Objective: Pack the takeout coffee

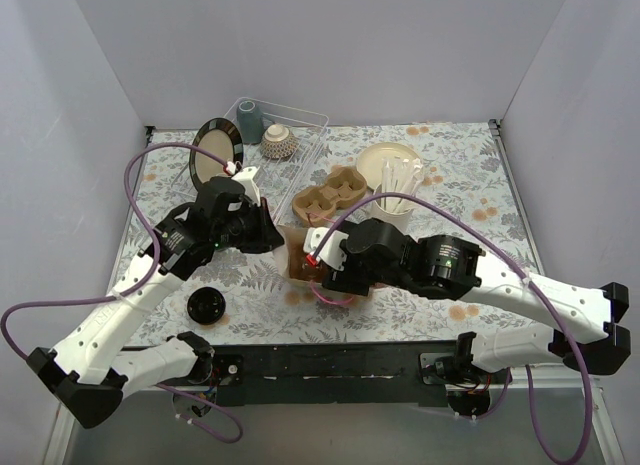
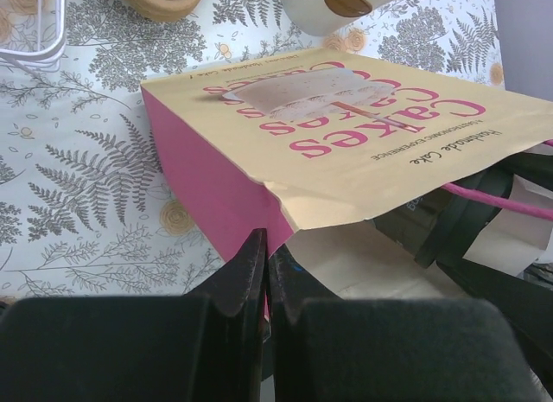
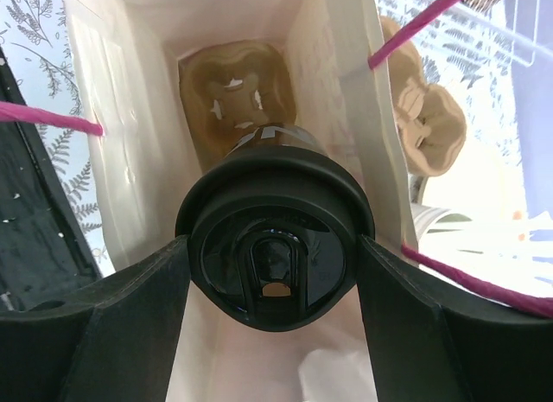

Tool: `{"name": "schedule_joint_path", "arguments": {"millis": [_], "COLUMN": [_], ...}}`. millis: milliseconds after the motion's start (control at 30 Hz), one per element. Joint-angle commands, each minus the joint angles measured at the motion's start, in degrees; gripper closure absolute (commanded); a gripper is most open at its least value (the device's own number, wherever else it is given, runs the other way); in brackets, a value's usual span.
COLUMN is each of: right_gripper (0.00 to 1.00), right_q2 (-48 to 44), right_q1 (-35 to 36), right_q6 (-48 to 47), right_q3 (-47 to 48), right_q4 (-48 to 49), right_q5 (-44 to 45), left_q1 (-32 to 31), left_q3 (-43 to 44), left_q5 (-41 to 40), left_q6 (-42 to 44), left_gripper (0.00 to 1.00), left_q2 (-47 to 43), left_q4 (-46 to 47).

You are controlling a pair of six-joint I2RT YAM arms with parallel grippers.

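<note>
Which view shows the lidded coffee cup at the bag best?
Right wrist: the coffee cup sits, black lid up, between the fingers, inside the paper bag. Top external hides it under the right arm; left wrist shows mostly the bag's outside.
</note>
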Motion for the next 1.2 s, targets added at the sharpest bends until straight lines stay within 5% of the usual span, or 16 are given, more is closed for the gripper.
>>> {"name": "schedule_joint_path", "arguments": {"millis": [0,300,333,467,567,1000,1167], "right_gripper": [0.46,0.46,0.46,0.48,0.48,0.48,0.47], "right_q2": [1.3,6.0,6.2,7.5,9.1,8.2,6.5], "right_q1": [1.5,4.6,4.9,7.1,8.8,9.4,9.4], "right_q6": [-5.3,-5.4,-4.8,-1.4,0.6,1.4,1.1], "right_q3": [0.5,1.5,1.3,1.1,1.3,-2.6,-4.0], "right_q4": [4.3,3.9,4.3,6.2,6.2,9.2,7.9], "right_q5": [1.7,1.8,1.7,3.2,4.4,8.8,8.8], "left_q1": [-0.4,-0.4,-0.4,-0.4,-0.4,-0.4,-0.4], "left_q3": [1.7,2.2,2.0,1.5,0.6,-5.7,-5.8], "left_q5": [-2.7,-2.9,-1.9,-2.1,-0.9,2.1,1.8], "left_q6": [3.2,3.0,2.9,-0.8,-4.1,-6.0,-5.2], "left_gripper": [1.00,1.00,0.96,0.57,0.50,0.55,0.92], "left_q2": [-1.9,-3.6,-3.9,-4.9,-5.8,-4.8,-5.0], "left_q4": [-1.5,-3.9,-3.7,-5.4,-8.3,-6.1,-5.9]}}
